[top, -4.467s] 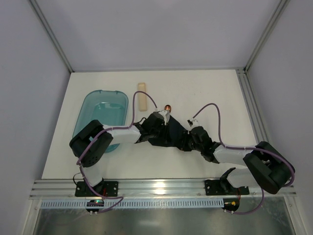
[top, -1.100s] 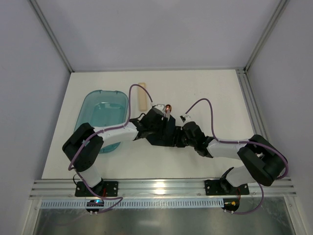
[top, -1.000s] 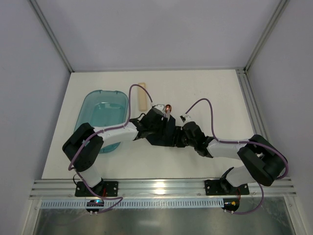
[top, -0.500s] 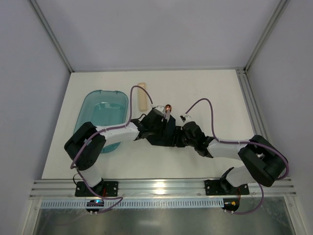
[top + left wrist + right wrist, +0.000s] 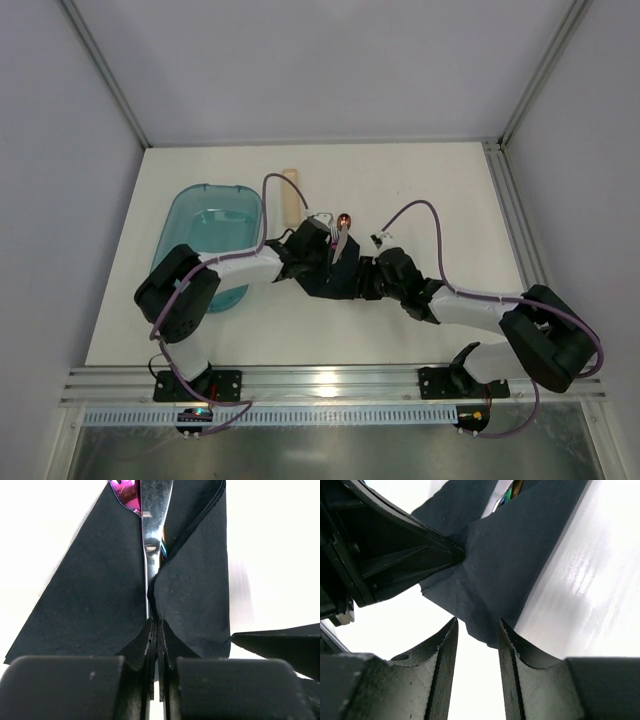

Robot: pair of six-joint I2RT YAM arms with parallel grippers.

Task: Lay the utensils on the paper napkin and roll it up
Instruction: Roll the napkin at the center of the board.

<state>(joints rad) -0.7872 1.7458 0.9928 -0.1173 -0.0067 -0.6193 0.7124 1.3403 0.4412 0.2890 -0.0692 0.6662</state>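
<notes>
I see thin dark navy paper napkin (image 5: 85,595) midway between table (image 5: 430,190) side edges, shiny silver and copper-coloured metal utensils (image 5: 154,520) in its fold. My left gripper (image 5: 155,627) fully closed, pinching fold; right gripper (image 5: 476,630) half-open, corner between, ungripped. Paper limp, tearable: I'd pinch edges.

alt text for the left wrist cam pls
The left tool is shut on a raised fold of the dark navy paper napkin, seen close up from behind. Shiny utensils lie in the crease, running toward the top edge, and the white table shows on either side.
</notes>
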